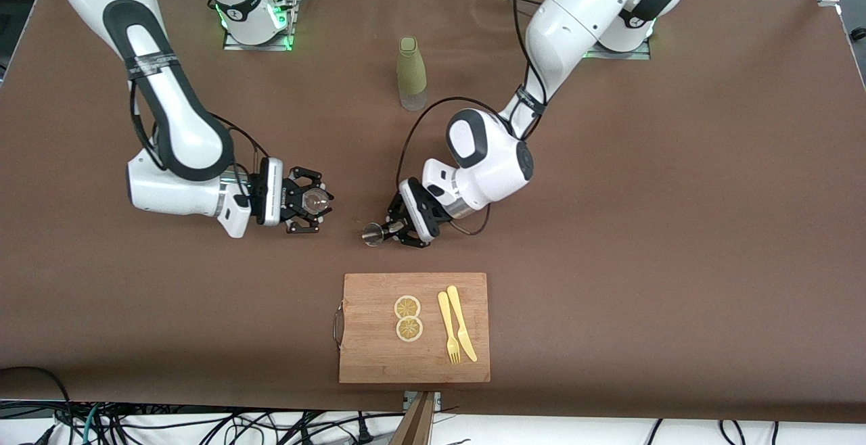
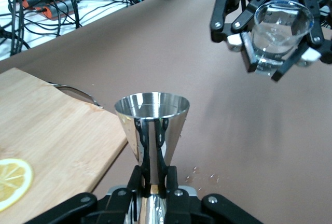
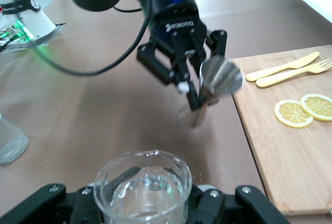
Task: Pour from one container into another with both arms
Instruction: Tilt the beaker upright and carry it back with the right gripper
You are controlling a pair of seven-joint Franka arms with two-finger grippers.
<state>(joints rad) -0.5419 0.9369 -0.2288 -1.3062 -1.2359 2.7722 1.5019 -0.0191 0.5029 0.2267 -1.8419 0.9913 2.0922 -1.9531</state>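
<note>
Jigger [image 1: 373, 233] in left fingers [image 1: 399, 227], cup [image 1: 314, 200] in right fingers [image 1: 301, 191]

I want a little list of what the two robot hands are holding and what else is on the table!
left gripper: shut on small silvery metal jigger, held up over the brown table
right gripper: shut on tiny clear glass cup, also held up
gap: jigger and cup apart
wooden cutting board: two lemon slices, yellow fork, yellow knife
tall olive-green bottle: upright, nearer the arm bases
</note>
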